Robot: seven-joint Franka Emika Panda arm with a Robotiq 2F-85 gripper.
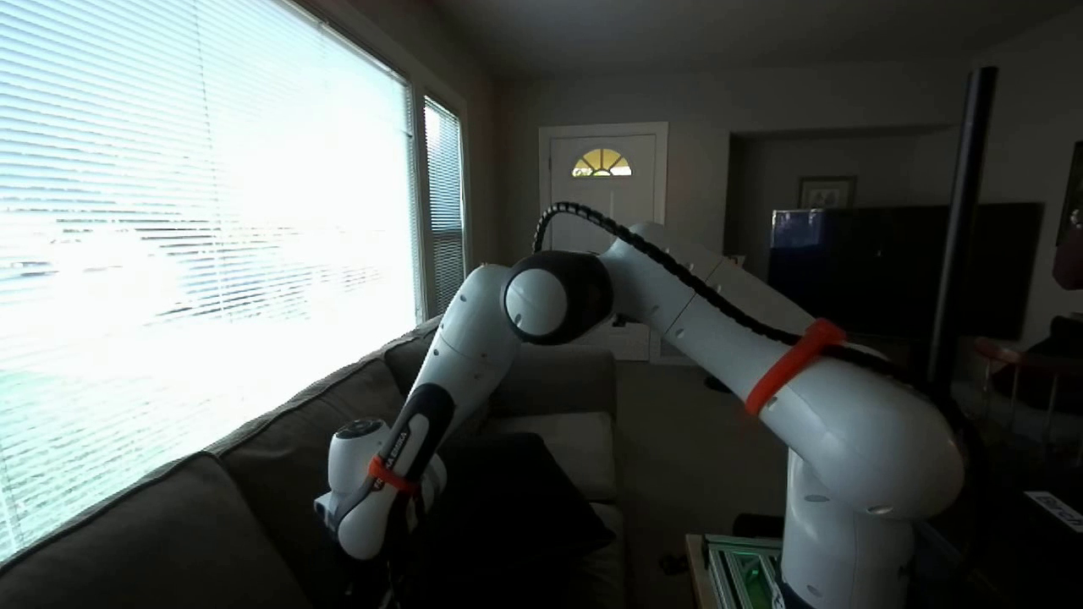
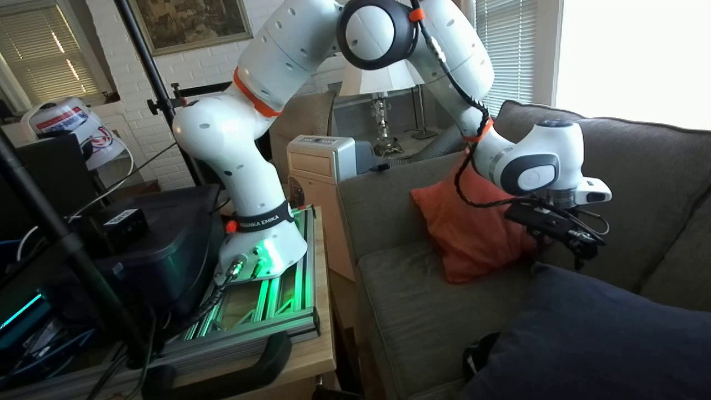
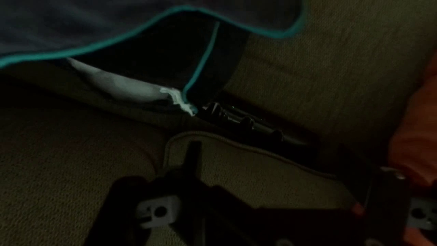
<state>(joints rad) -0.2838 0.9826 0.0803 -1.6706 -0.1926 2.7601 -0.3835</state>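
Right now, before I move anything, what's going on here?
The robot arm hangs over a grey sofa, its gripper open with nothing held. In the wrist view, a glossy black object lies beyond the fingertips along a seam between sofa cushions, too dark to identify. Dark, teal-edged fabric is close beside it. In an exterior view, an orange pillow and a dark blue pillow rest on the sofa.

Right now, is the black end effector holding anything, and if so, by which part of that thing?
Nothing is held: the end effector is open, and the glossy black elongated object lies ungripped.
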